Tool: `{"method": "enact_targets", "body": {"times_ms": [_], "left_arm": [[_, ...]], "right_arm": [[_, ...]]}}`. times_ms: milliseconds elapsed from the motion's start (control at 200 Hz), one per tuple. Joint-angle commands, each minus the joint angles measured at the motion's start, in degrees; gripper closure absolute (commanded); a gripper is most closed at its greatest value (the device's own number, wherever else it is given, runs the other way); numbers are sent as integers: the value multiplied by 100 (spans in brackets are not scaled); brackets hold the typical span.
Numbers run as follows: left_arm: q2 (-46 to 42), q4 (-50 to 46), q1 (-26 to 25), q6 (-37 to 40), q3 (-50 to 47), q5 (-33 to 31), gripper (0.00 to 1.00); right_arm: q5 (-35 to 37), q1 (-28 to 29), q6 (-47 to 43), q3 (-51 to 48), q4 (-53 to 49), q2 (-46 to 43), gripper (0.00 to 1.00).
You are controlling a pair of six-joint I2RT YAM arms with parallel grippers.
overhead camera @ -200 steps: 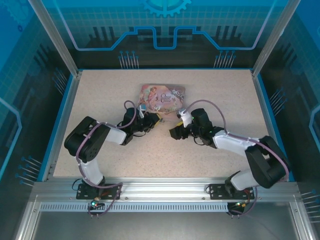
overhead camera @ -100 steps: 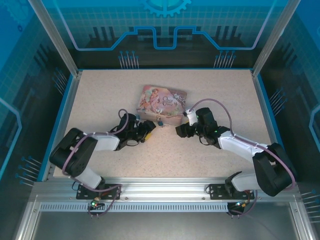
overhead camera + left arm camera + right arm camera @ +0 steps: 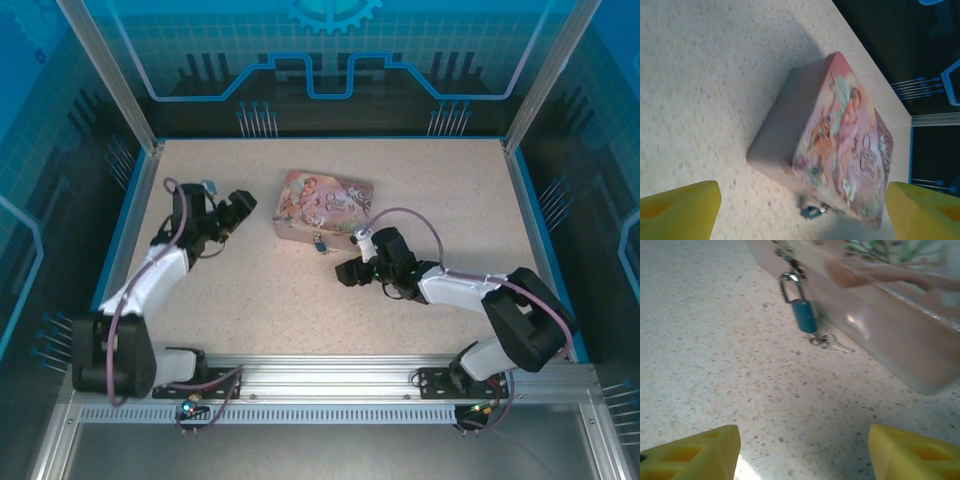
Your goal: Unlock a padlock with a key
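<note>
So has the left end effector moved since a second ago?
Yes. The left end effector swung left, away from the pink tin, toward the table's left edge.

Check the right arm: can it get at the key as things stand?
Probably yes. The right arm's fingers are open and face the key across bare table, with nothing between. The key lies flat beside the tin, at the padlock's lower end, so pinching it may be awkward.

On the table (image 3: 455, 185), toward the back: tin (image 3: 323, 205). Against its near wall, padlock (image 3: 804, 315), with key (image 3: 837, 345) just beside the lower end. Left of tin, left claw (image 3: 237, 208); just before padlock, right claw (image 3: 346, 272).
</note>
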Motion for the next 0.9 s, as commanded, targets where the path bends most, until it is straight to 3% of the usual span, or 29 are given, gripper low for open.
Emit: {"method": "enact_targets", "body": {"times_ms": [0,135,270,385,705,775,895], "left_arm": [[1032,-96,58,598,706,883,13],[1995,309,-45,589,1233,1153,12],[2808,393,-383,614,1719,1517,12],[3109,466,-625,590,1872,1527,13],[2639,633,-1010,478,1455,1543,22],[2440,633,-1100,464,1284,1495,22],[2019,558,-1099,432,985,1148,19]], "right_arm": [[366,-231,419,209,-26,-165,22],[464,-651,812,-60,-148,-701,0],[-571,-1405,1233,370,-576,-340,0],[-1093,-1602,1285,1026,-784,229,0],[-2109,-1823,988,2867,-1053,1822,1],[-2106,-1879,866,3128,-1166,2039,1],[-1343,-2059,663,3049,-1307,1812,0]]}}
